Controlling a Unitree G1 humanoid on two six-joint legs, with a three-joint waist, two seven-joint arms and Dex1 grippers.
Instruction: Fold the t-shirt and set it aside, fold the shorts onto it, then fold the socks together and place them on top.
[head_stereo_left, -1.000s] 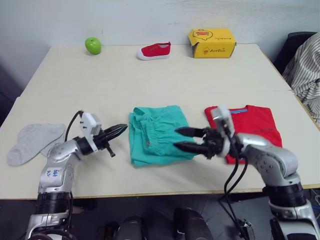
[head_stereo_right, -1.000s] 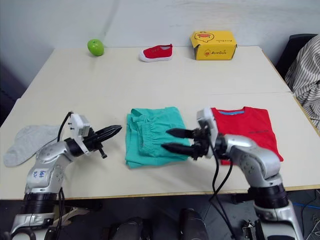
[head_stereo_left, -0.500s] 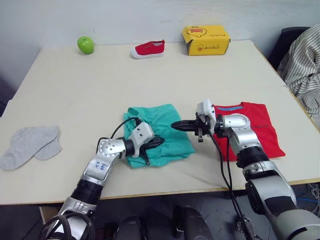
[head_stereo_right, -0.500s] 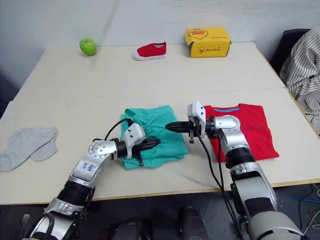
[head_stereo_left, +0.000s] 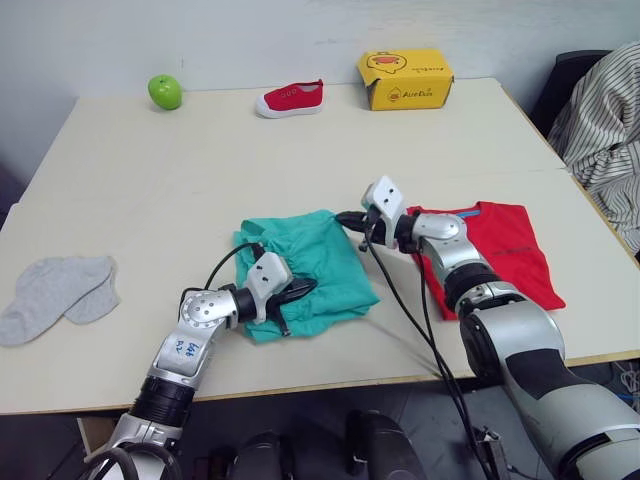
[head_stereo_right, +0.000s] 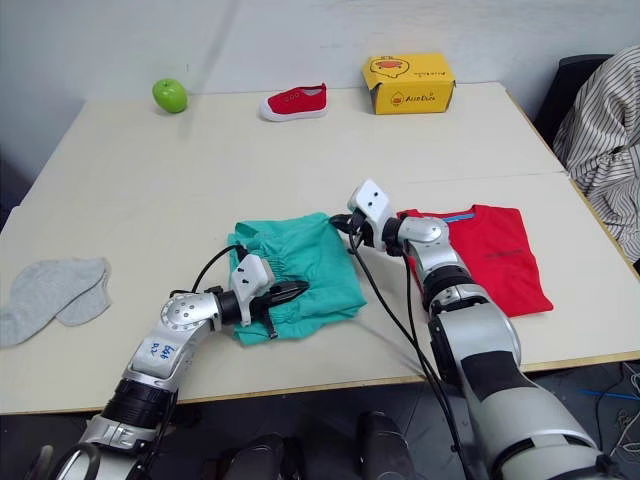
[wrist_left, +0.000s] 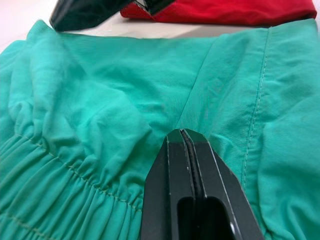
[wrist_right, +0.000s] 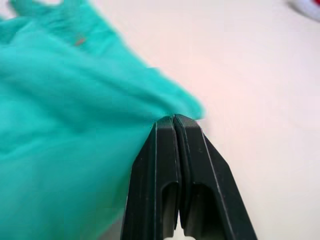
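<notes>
The teal shorts lie crumpled in the middle of the table, waistband toward my left. My left gripper is shut, and its fingertips rest on the fabric near the shorts' middle without visibly pinching it. My right gripper is shut on the shorts' far right corner, which is drawn up toward it. The folded red t-shirt lies flat just right of the shorts, under my right forearm. The grey socks lie together at the table's left edge.
At the far side of the table sit a green apple, a small red shoe and a yellow box. A striped cloth hangs beyond the table's right edge.
My right gripper went from open to shut and moved to the shorts' far right corner, lifting it. My left gripper, shut throughout, moved from left of the shorts onto them. The camera shifted.
</notes>
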